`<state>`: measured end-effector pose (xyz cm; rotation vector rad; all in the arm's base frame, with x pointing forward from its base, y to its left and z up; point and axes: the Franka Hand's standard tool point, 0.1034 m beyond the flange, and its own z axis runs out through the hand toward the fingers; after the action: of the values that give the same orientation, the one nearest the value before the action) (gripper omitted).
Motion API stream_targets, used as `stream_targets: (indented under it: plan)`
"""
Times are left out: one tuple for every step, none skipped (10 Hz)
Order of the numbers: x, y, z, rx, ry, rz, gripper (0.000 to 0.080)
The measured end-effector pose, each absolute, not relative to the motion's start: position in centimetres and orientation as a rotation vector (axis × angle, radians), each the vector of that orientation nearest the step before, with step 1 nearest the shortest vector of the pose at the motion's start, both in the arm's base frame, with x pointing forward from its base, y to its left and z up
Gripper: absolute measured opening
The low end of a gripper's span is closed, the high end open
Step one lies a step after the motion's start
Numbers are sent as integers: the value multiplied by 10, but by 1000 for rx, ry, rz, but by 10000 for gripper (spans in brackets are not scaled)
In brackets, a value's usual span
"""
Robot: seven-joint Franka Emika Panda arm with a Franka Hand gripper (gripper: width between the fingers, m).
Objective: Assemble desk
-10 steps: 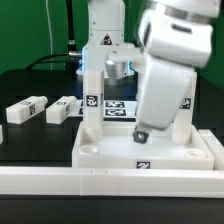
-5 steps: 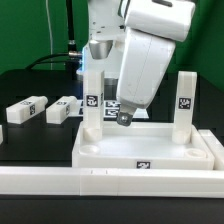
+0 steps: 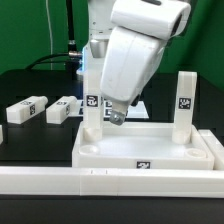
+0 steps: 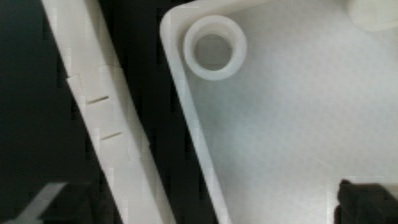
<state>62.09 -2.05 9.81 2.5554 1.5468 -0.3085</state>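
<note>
Spread wide and empty, the fingers [image 4: 370, 202] hover over the tabletop [image 3: 110, 160], close to its upright leg [image 3: 92, 100] on the exterior view's left (a second leg [image 3: 185, 98] stands at the right); the tabletop sits on the bench [image 3: 30, 145] just behind the rail [image 3: 110, 186], loose legs [image 3: 25, 109] lying farther left

White tabletop [image 3: 110, 158], white legs [image 3: 186, 122] with black-white tags [image 3: 184, 101], apparently black table [image 3: 25, 145].

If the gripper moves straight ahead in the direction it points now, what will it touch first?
The gripper would probably meet the white plastic tray-like tabletop, near its round corner socket; depth is unclear.
</note>
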Motion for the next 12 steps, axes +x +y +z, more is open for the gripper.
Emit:
stream_targets:
  plan:
    - [621, -31, 98, 2637, 1404, -297, 648]
    - [620, -36, 98, 2677, 1311, -293, 648]
    - [620, -34, 98, 2710, 1233, -286, 648]
    - [620, -34, 98, 2753, 1115, -275, 648]
    - [620, -34, 98, 2780, 1031, -268, 648]
    - [620, -34, 98, 2800, 965, -262, 648]
    - [619, -35, 97, 2846, 822, -249, 648]
    - [614, -44, 97, 2935, 603, -233, 648]
    - [609, -60, 98, 2993, 437, -225, 648]
    - [606, -80, 99, 2996, 412, -227, 648]
    - [606, -101, 101, 2980, 501, -223, 648]
    - [608, -110, 103, 2982, 475, -217, 648]
